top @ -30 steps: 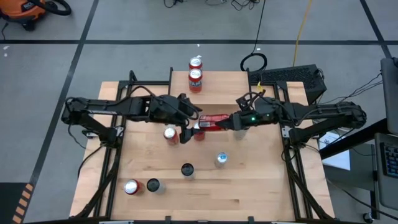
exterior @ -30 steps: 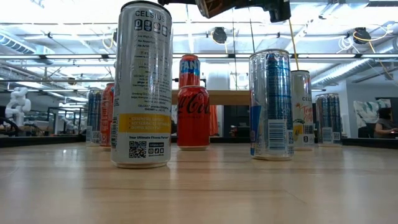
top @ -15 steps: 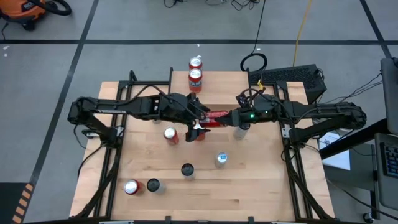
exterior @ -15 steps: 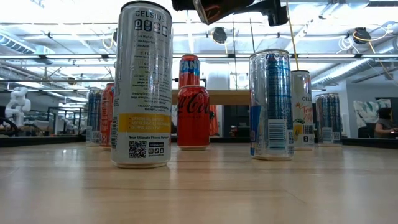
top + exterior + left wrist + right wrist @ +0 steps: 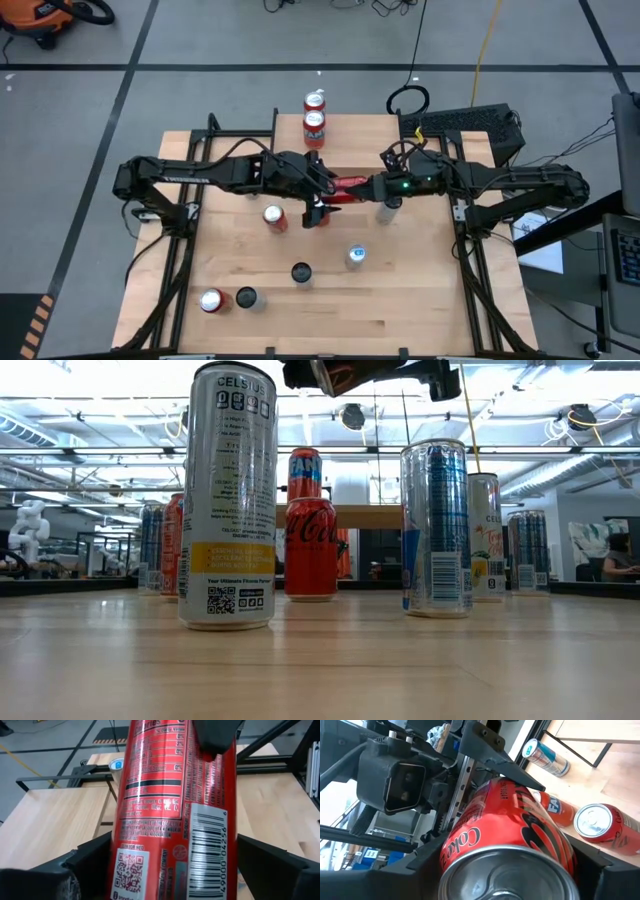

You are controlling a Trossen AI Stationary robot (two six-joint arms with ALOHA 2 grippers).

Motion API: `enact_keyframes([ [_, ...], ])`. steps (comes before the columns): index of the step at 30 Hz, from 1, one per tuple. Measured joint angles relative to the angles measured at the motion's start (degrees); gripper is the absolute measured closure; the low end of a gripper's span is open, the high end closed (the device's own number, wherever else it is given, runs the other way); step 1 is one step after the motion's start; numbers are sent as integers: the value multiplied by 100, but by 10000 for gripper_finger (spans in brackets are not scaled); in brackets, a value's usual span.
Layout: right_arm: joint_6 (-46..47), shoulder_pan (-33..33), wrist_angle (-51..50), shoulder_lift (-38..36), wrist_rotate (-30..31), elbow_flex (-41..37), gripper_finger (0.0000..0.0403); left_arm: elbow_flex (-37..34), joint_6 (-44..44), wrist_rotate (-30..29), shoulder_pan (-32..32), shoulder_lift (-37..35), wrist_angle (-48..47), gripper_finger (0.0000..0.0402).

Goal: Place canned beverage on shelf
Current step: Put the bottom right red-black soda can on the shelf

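Over the middle of the table (image 5: 400, 300), seen from above: left arm reaching in from 9 o'clock, left gripper (image 5: 320, 191) with fingers (image 5: 75, 865) spread to either side of one end of the Coke can (image 5: 345, 186), not clearly pressing it. Can hanging in the air, lying on its side along the 9-to-3 line. In the left wrist view, white small print in a nutrition panel on the red side, then a QR code, then a barcode numbered 49000 04256.

Right arm coming in from 3 o'clock, right gripper (image 5: 366, 187) pinching the can's other end. In the right wrist view, silver lid toward the lens, "Coke" in white script on the red wall, one dark finger on each flank.

At 12 o'clock from the held can, shelf (image 5: 375, 517) along the table's far edge, with a Fanta can (image 5: 305, 472) upright on its wooden top. Held can well clear of the shelf, not on it.

Across the low view, from 9 to 3: tall white Celsius can (image 5: 228, 495) reading "CELSIUS", with a yellow band and a QR code; red Coca-Cola can (image 5: 311, 548) right below the Fanta can; blue can (image 5: 435, 528) with a barcode; second pale can (image 5: 485, 535) lettered "CELS". Held can at 12 o'clock, cut by the frame edge.
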Motion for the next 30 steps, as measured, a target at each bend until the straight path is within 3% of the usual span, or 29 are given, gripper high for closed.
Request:
enact_keyframes([
  [19, 15, -2, 43, 0, -12, 0, 121, 0, 15, -2, -2, -23, -5, 111],
  [30, -231, -9, 413, -142, -246, 4, 31, -6, -490, 129, -17, -364, -16, 105],
])
